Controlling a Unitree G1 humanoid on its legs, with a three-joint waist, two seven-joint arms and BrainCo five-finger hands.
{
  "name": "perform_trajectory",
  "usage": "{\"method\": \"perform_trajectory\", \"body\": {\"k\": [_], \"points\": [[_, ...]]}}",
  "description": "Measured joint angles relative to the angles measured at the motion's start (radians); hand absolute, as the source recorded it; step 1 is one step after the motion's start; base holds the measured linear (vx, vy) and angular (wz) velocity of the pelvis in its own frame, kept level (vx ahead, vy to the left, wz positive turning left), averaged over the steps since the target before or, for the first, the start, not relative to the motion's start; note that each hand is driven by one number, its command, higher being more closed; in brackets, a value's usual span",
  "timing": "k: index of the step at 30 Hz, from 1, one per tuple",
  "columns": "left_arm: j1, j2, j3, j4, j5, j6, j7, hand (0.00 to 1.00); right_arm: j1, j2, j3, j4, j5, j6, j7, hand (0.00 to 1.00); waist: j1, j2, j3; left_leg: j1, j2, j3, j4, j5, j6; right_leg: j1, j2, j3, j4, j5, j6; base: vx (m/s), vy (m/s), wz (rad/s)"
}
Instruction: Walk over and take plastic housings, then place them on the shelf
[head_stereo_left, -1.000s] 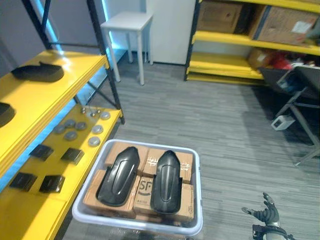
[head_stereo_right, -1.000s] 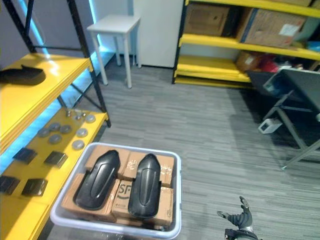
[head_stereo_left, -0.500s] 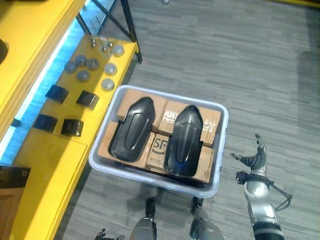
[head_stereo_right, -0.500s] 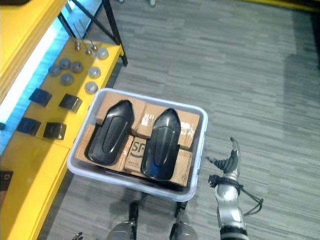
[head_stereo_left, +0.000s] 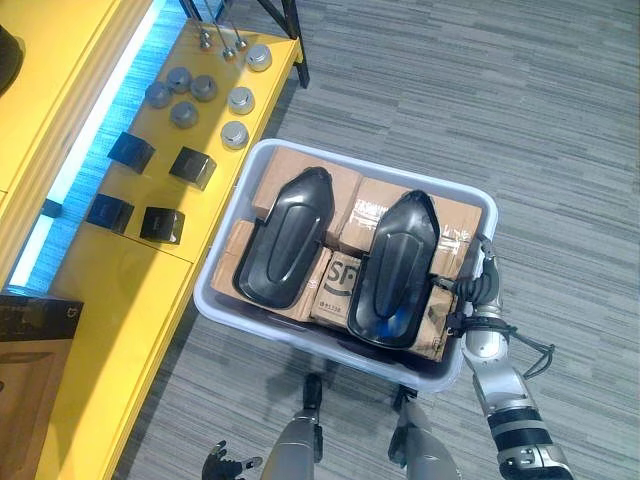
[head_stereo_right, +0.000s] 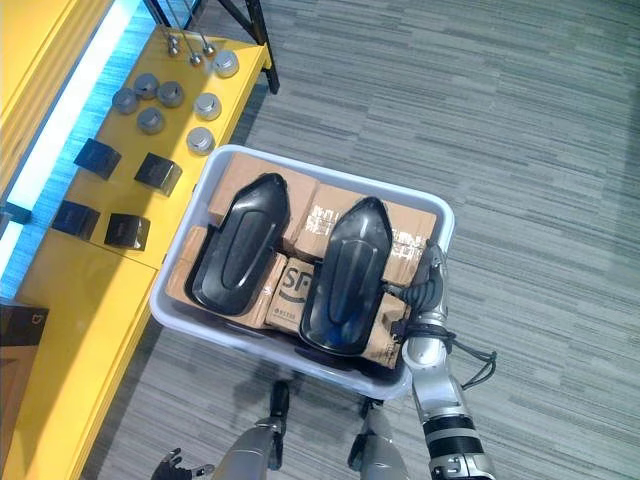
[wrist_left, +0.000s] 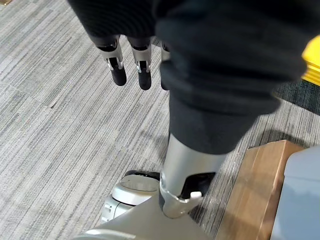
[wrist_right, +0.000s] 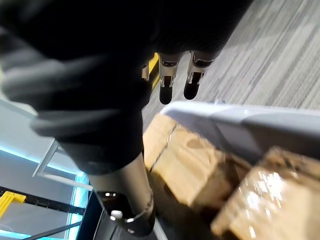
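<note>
Plastic housings (head_stereo_right: 345, 275) lie untouched. The right hand (head_stereo_left: 482, 290) stands at the right rim of the bin (head_stereo_left: 300, 336), fingers straight and apart, holding nothing, just beside the right housing (head_stereo_left: 395, 270). Past it the left housing (head_stereo_left: 285, 237) lies alongside, both on cardboard boxes (head_stereo_left: 345, 285). The left hand (head_stereo_left: 225, 462) hangs low, fingers relaxed, well apart. Likely trouble: fingers catching the rim and shoving the bin, or a one-handed grab skidding the smooth shell across the boxes.

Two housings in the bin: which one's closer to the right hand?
The right-side housing: it lies next to the right hand at the bin's right rim; the other housing lies farther left.
</note>
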Motion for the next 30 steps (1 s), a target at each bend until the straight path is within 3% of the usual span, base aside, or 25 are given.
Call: {"method": "perform_trajectory", "body": {"k": [10, 11, 17, 21, 30], "points": [[-0.026, 0.0, -0.04, 0.038, -0.009, 0.001, -0.003, 0.0, -0.055, 0.016, 0.012, 0.146, 0.022, -0.025, 0.007, 0.0, -0.003, 0.0, 0.002, -0.023, -0.004, -0.019, -0.028, 0.019, 0.001, -0.018, -0.004, -0.019, 0.002, 0.0, 0.0, -0.01, 0.007, 0.06], [-0.031, 0.001, -0.045, 0.038, -0.021, 0.0, -0.003, 0.0, -0.072, 0.016, 0.009, 0.167, 0.027, -0.026, 0.0, 1.0, -0.003, 0.0, 0.002, -0.026, -0.003, -0.02, -0.03, 0.021, -0.001, -0.022, -0.003, -0.02, 0.002, 0.0, 0.0, 0.0, 0.0, 0.0], [-0.042, 0.003, -0.048, 0.04, -0.063, -0.002, -0.001, 0.0, -0.218, -0.033, -0.033, 0.314, 0.038, -0.026, -0.033, 1.0, -0.007, 0.001, 0.002, -0.047, -0.003, -0.021, -0.036, 0.033, -0.005, -0.05, -0.002, -0.019, 0.01, 0.0, -0.001, 0.0, 0.0, 0.0], [-0.053, 0.003, -0.053, 0.056, -0.082, -0.008, -0.001, 0.0, -0.34, -0.099, -0.033, 0.438, 0.044, 0.01, -0.014, 1.0, 0.001, 0.004, 0.004, -0.062, 0.0, -0.022, -0.036, 0.038, -0.009, -0.064, 0.001, -0.019, 0.009, 0.004, -0.006, 0.0, 0.0, 0.0], [-0.082, 0.001, -0.055, 0.054, -0.142, -0.019, 0.014, 0.0, -0.381, -0.146, 0.014, 0.434, 0.021, 0.074, 0.001, 1.0, 0.009, 0.002, 0.005, -0.056, 0.003, -0.028, -0.029, 0.041, -0.012, -0.057, 0.005, -0.025, 0.012, 0.006, -0.009, 0.02, 0.014, 0.01]]}}
